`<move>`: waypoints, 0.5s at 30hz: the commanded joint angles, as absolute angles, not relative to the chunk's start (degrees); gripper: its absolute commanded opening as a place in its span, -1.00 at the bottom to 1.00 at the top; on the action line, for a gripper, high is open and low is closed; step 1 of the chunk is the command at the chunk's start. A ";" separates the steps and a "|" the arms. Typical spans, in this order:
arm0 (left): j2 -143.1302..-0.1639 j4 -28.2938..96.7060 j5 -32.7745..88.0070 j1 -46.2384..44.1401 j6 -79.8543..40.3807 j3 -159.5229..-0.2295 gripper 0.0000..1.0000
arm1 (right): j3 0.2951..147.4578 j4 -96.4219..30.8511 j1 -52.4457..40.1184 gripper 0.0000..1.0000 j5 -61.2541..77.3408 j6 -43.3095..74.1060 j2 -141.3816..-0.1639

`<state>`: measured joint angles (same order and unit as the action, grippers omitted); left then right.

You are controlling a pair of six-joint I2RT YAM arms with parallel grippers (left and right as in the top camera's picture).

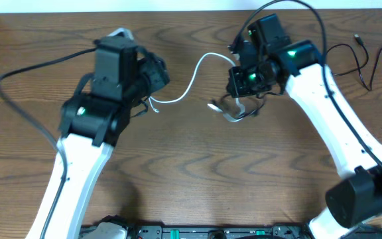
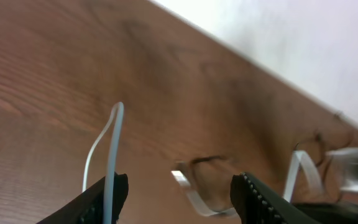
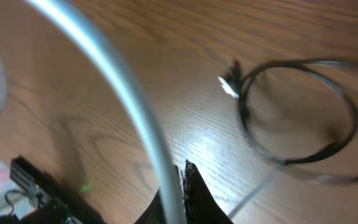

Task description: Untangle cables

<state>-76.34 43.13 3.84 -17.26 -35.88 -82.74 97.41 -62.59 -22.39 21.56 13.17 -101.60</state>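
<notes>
The white cable (image 1: 192, 83) arcs across the table between my two grippers. In the overhead view my right gripper (image 1: 241, 93) is at one part of it and my left gripper (image 1: 150, 98) at its other end. In the right wrist view the right gripper (image 3: 182, 180) is shut on the white cable (image 3: 131, 93), which rises out of the jaws. My left gripper (image 2: 179, 186) is open, and the white cable (image 2: 112, 149) lies against its left finger (image 2: 107, 196). The black cable (image 3: 243, 109) hangs in a loop in the air below the right gripper, with a white flat end (image 2: 194, 199) near it.
Thin black wires (image 1: 363, 63) trail over the table at the far right. A thick black arm wire (image 1: 18, 99) curves over the left side. The table's far edge (image 1: 191, 9) meets a pale wall.
</notes>
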 commanded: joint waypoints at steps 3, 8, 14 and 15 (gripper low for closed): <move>-81.87 43.38 11.51 -17.21 -30.30 -82.72 0.18 | 97.80 -64.14 -21.21 -0.98 17.89 19.94 -100.71; -86.59 43.70 13.06 -17.21 -27.16 -82.72 0.28 | 99.88 -64.01 -19.86 -0.98 21.54 18.70 -100.71; -90.74 44.16 13.08 -17.19 -22.24 -82.72 0.87 | 111.26 -68.79 -18.33 -0.98 24.53 16.75 -100.71; -91.13 44.25 13.08 -17.19 -21.82 -82.72 0.91 | 113.34 -69.47 -18.13 -0.98 24.18 16.47 -100.71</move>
<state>-90.26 43.83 12.25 -17.30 -25.28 -82.74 107.44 -68.66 -18.87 22.50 17.61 -101.30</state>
